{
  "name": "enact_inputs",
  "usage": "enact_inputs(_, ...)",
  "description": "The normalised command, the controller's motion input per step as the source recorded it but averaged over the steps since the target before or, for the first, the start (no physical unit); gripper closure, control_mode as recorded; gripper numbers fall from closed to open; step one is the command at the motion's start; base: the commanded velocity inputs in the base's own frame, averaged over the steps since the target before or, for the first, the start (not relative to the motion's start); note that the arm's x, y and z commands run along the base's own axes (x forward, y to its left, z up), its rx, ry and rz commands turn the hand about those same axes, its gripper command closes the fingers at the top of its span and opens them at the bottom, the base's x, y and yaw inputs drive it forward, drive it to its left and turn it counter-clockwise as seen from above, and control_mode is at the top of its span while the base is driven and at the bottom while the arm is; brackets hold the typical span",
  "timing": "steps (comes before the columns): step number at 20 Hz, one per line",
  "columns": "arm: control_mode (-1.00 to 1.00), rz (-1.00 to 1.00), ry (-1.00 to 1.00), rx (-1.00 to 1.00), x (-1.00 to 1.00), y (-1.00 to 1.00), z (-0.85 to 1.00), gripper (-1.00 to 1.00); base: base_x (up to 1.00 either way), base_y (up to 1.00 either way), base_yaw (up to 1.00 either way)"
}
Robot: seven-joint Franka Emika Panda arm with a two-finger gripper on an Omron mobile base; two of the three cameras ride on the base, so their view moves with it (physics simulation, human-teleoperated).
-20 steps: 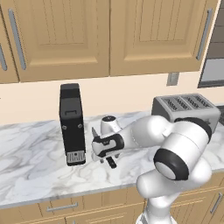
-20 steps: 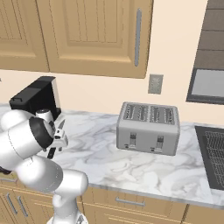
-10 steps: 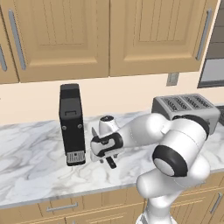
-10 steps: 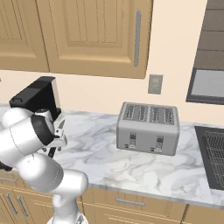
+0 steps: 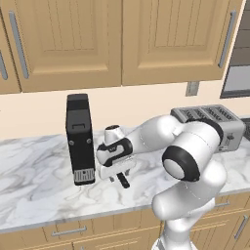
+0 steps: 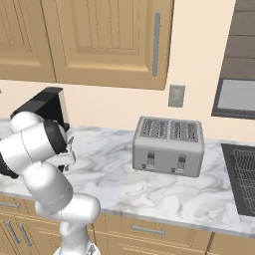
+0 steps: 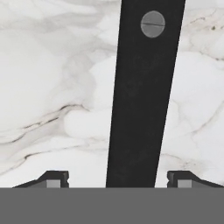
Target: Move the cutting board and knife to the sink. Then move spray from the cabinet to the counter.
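white marble-patterned counter (image 5: 34, 171) with grey veins, running across the room over light wooden drawers (image 6: 149, 231) with bar handles. above it a cream wall and a row of panelled wooden cabinets (image 5: 63, 41) with long grey handles. tall black coffee machine (image 5: 80, 139) upright on the counter, near the back wall. to the right of the coffee machine, well apart, a grey four-slot toaster (image 6: 168, 146), with a grey wall outlet (image 6: 176, 96) on the wall above it. farther right of the toaster, the edge of a dark stove grate (image 6: 241, 174) set into the counter, and a grey panel (image 6: 238, 94) on the wall above that.

just right of the coffee machine's foot, gripper (image 5: 117, 172) low over the marble, pointing down at it, white arm bent back toward the base. knife (image 7: 144, 96) flat on the counter there, right beside the coffee machine: in the hand view its black handle, with one round grey rivet, runs straight up the middle between the two finger tips (image 7: 54, 178). jaws spread wide, one tip on each side of the handle with marble showing in the gaps, nothing pinched. in the left base view only a short dark end of the knife (image 5: 122, 180) pokes out below the hand; blade hidden. in the right base view the hand sits behind the arm's elbow, close against the coffee machine (image 6: 42, 104).
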Motion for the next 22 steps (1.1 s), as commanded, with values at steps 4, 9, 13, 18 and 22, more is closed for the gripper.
enact_inputs(4,-1.0,0.0,0.0,0.01,0.0,0.0,-0.13,-1.0,0.0,0.0,0.0)
enact_inputs(9,-1.0,0.0,0.0,0.0,0.0,0.0,0.0,-1.0,0.0,0.0,0.0)
enact_inputs(13,-1.0,0.0,0.0,0.0,0.0,0.0,0.0,-1.0,0.0,0.0,0.0)
enact_inputs(18,-1.0,0.0,0.0,0.0,0.0,0.0,-0.17,-1.0,0.0,0.0,0.0)
enact_inputs(22,-1.0,0.0,-0.03,0.0,0.0,-0.03,-0.26,-1.0,0.0,0.0,0.0)
